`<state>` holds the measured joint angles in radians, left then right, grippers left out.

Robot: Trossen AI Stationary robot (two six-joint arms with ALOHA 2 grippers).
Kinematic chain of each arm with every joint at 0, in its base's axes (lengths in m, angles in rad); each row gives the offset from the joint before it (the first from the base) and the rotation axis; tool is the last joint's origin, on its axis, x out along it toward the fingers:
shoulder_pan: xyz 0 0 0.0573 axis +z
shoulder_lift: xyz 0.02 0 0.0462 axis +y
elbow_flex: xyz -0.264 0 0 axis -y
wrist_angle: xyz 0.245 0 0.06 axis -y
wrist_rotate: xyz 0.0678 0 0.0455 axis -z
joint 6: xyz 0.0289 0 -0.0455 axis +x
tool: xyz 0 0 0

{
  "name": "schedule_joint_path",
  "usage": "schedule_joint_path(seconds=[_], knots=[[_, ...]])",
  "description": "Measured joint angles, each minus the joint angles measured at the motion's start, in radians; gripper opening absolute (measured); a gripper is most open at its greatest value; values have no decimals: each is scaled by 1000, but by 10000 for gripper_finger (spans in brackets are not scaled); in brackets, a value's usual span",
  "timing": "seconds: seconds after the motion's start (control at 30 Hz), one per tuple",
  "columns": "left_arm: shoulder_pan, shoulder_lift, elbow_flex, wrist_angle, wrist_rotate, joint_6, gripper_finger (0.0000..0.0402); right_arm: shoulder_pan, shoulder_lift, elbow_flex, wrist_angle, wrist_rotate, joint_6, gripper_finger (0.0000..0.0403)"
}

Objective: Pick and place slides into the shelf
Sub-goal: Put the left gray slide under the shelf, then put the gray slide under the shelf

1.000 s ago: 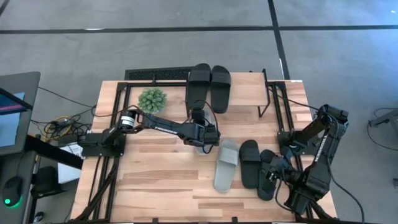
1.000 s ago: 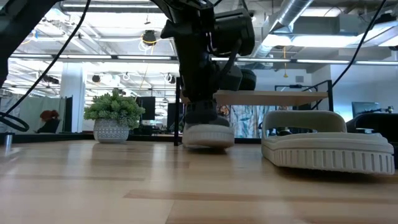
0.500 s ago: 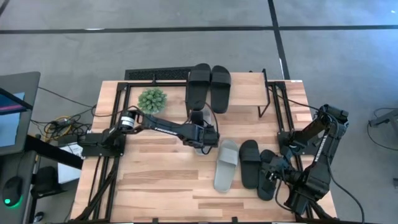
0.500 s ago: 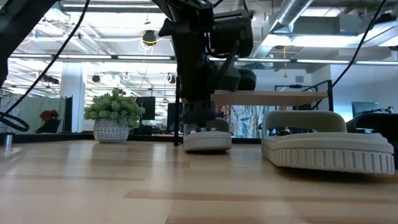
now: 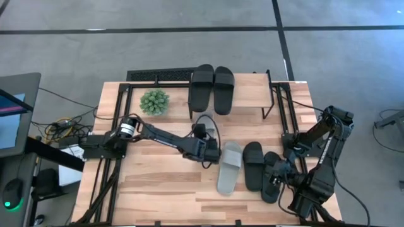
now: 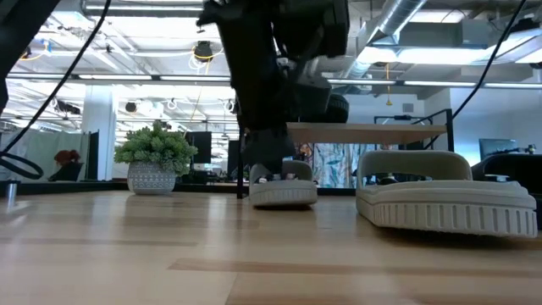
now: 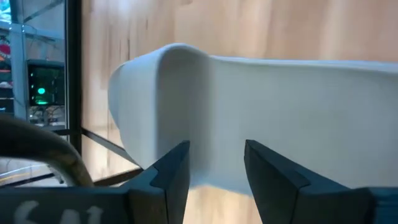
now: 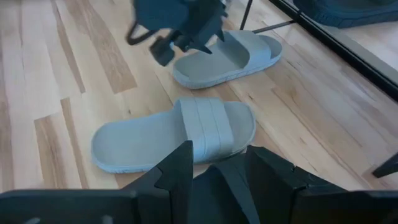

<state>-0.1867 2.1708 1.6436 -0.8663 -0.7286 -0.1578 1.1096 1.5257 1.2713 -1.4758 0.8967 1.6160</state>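
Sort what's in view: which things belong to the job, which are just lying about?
Job: grey slides; black slides on the table, right gripper beside them; black slides on the shelf; left gripper over a grey slide.
Lying about: potted plant.

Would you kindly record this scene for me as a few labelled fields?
shelf: black pair on top
left gripper: open, by a grey slide that lies on the table at the shelf's front
second grey slide: on the table, mid-front
loose black slides: two, on the table beside it
right gripper: over the loose black slides
plant: left of the shelf
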Motion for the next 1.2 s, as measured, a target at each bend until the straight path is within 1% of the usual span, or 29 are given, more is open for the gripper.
schedule_joint_path(seconds=[0.2, 0.27, 0.37, 0.43, 0.6, 0.67, 0.8, 0.9, 0.97, 1.03, 1.1, 1.2], knots=[[-52, -65, 0, -55, -91, -79, 142, -36, 0, 0, 5, 0, -60, 134], [-64, -96, 0, -106, -100, -123, 142, -54, 0, 0, 23, -1, -97, 134], [-91, -151, 0, -205, -117, -228, 142, -80, 0, 0, 76, -7, -190, 134], [-119, -187, 0, -272, -142, -303, 142, -104, 2, -15, 153, -9, -281, 134], [-195, -276, 0, -383, -251, -447, 142, -163, 8, -106, 382, -45, -495, 134], [-223, -305, 0, -428, -285, -505, 142, -184, 9, -146, 452, -52, -547, 134], [-272, -351, 0, -538, -353, -641, 142, -223, 8, -196, 526, -53, -613, 134], [-304, -368, 0, -642, -388, -756, 142, -259, 8, -226, 593, -62, -690, 138], [-322, -373, 0, -709, -407, -833, 142, -287, 8, -245, 669, -79, -754, 143], [-333, -377, -9, -703, -431, -857, 142, -317, 8, -268, 766, -117, -839, 150], [-346, -385, -18, -707, -432, -858, 142, -347, 12, -285, 839, -163, -912, 158], [-349, -391, -17, -706, -448, -862, 142, -388, 40, -289, 850, -194, -944, 169]])
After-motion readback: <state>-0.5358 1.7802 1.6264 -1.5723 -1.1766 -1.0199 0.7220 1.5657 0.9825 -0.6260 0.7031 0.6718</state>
